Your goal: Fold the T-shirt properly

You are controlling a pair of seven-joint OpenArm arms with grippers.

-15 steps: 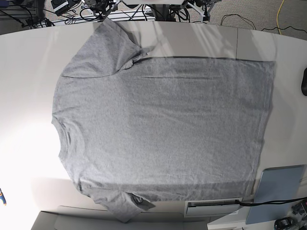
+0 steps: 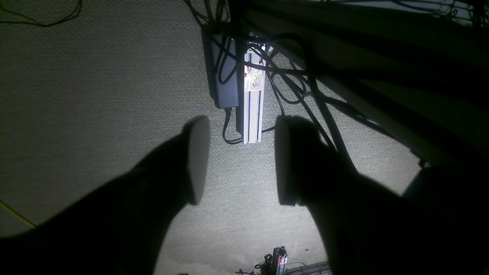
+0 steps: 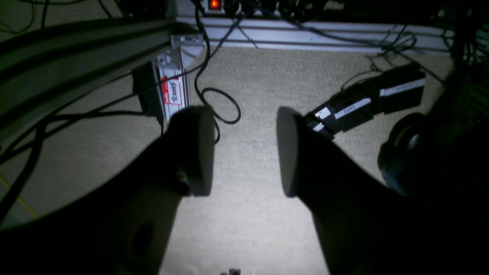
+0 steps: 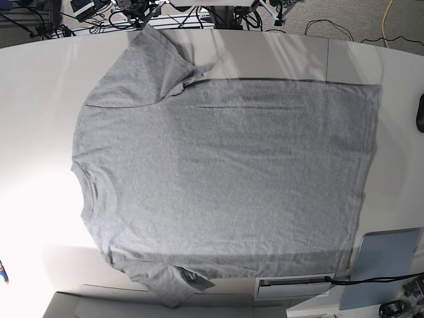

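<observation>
The grey T-shirt (image 4: 225, 175) lies spread flat on the white table (image 4: 33, 99), plain side up, neck at the left and hem at the right. One sleeve points to the far edge, the other hangs over the near edge. Both grippers show small at the far edge of the base view. In the left wrist view my left gripper (image 2: 241, 160) stands open over carpet floor, nothing between its fingers. My right gripper (image 3: 244, 151) is likewise open over the carpet in the right wrist view. Both wrist views miss the shirt.
A grey-blue pad (image 4: 383, 265) lies at the table's near right corner, beside a white slotted piece (image 4: 295, 286). A dark object (image 4: 420, 112) sits at the right edge. Cables and aluminium frame bars (image 2: 250, 103) run under the table; a power strip (image 3: 366, 101) lies on the carpet.
</observation>
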